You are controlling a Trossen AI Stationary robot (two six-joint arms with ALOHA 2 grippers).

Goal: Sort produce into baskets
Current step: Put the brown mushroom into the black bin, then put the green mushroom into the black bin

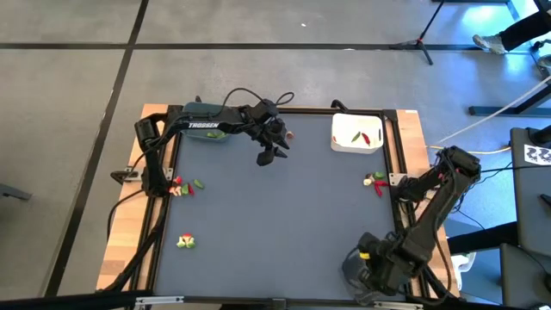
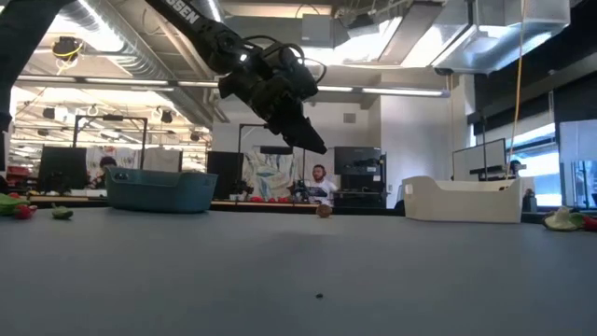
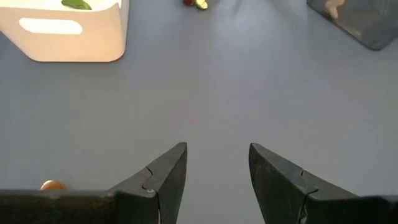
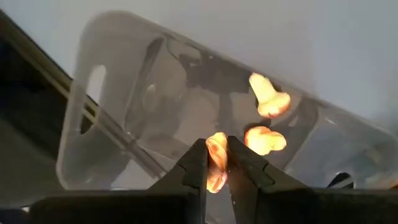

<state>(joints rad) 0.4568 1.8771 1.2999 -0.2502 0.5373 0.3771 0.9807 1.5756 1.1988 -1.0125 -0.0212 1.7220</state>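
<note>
Plainly, the right pincer (image 4: 216,163) hung just above the dark grey shallow tray-like basket (image 4: 112,99), its fingers nearly closed on a small pale tan toy produce piece (image 4: 217,155), with two more tan pieces (image 4: 268,96) lying inside the tray just beyond it. The grip looked narrow but held the piece squarely, though the piece could have slipped sideways on release, or clung to one finger and been carried back out as the arm rose; a drop near the tray's low wall might also have let it bounce over the rim onto the grey surface (image 1: 284,224). The left pincer (image 3: 216,177) hovered above that surface with its fingers apart and nothing between them, a small brown piece (image 3: 53,185) near it, the white rounded tub (image 3: 68,37) farther ahead and the blue-grey tub (image 2: 160,191) behind it. Red and green pieces (image 1: 182,186) lay well apart from both pincers, close to the surface's edge, where a clumsy reach could have nudged them off.
</note>
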